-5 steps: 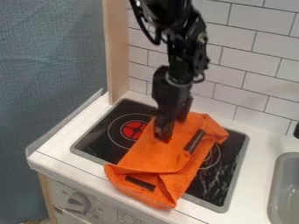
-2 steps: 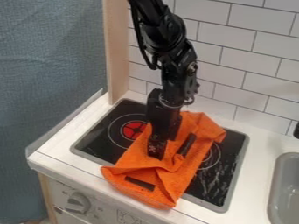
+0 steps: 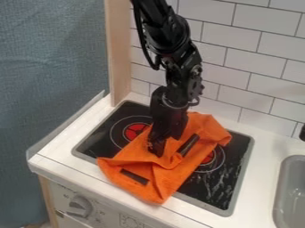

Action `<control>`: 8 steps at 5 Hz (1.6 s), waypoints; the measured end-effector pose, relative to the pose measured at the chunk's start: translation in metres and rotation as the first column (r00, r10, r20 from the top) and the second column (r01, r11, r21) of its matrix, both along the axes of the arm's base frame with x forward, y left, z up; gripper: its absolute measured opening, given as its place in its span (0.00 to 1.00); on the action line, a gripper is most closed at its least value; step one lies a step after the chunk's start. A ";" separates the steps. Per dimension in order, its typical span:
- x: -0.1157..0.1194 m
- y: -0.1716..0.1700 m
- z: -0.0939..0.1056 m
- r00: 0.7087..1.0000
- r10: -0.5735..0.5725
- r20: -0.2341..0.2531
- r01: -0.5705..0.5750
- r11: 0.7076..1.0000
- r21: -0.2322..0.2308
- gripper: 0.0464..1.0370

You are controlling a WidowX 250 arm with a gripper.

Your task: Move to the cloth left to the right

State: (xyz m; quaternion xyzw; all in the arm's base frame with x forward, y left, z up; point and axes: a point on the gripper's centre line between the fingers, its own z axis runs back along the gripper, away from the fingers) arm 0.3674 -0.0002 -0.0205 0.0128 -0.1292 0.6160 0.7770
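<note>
Black two-finger pincer (image 3: 157,148) hangs down over the hob, mid-view & a bit left of ctr, tilted slightly w/ its tip end toward the lower left. Tip end is right at the orange fabric cloth (image 3: 143,156), on its upper-left part. Can't tell if the pincer is spread, pressed together or pinching fabric. Black jointed arm (image 3: 173,42) comes in from the top edge above it.

Cloth lies rumpled & slanting across the middle of the black glass hob w/ grey rim (image 3: 238,182), from the back near the wall to the front. Its lower end passes over the front rim onto the white table (image 3: 265,156). Folds bunch up just right of the pincer's tip end. Two dark oblong patches show on it: upper patch (image 3: 189,144) right of the pincer, lower patch (image 3: 134,177) near the front end.

Left burner ring w/ red ctr (image 3: 134,130) is beside the cloth; right burner ring w/ red ctr (image 3: 208,157) is partly covered by the cloth's right edge.

Also: grey sink (image 3: 285,193) at the view's right edge, white tiled wall (image 3: 256,62) behind, pale wooden post (image 3: 119,49) & blue-grey fabric sheet (image 3: 53,89) on the left, light grey round knob (image 3: 79,205) on the white front panel (image 3: 107,209) below.
</note>
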 end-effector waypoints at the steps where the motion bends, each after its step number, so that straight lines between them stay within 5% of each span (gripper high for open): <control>1: 0.014 -0.003 0.004 0.994 -0.113 0.006 0.113 0.994 -0.013 0.96; 2: 0.032 -0.001 0.002 0.965 -0.260 0.014 0.261 0.963 -0.064 0.96; 3: 0.047 -0.009 -0.001 0.882 -0.471 0.015 0.469 0.876 -0.112 0.96; 5: 0.047 -0.026 0.001 0.647 -0.762 -0.027 0.761 0.647 -0.051 0.96; 6: 0.032 -0.038 0.001 0.450 -0.890 -0.068 0.889 0.454 -0.057 0.96; 7: 0.017 -0.043 0.001 0.298 -0.948 -0.110 0.947 0.308 -0.090 0.96; 8: 0.006 -0.045 0.002 0.205 -0.972 -0.111 0.970 0.217 -0.111 0.96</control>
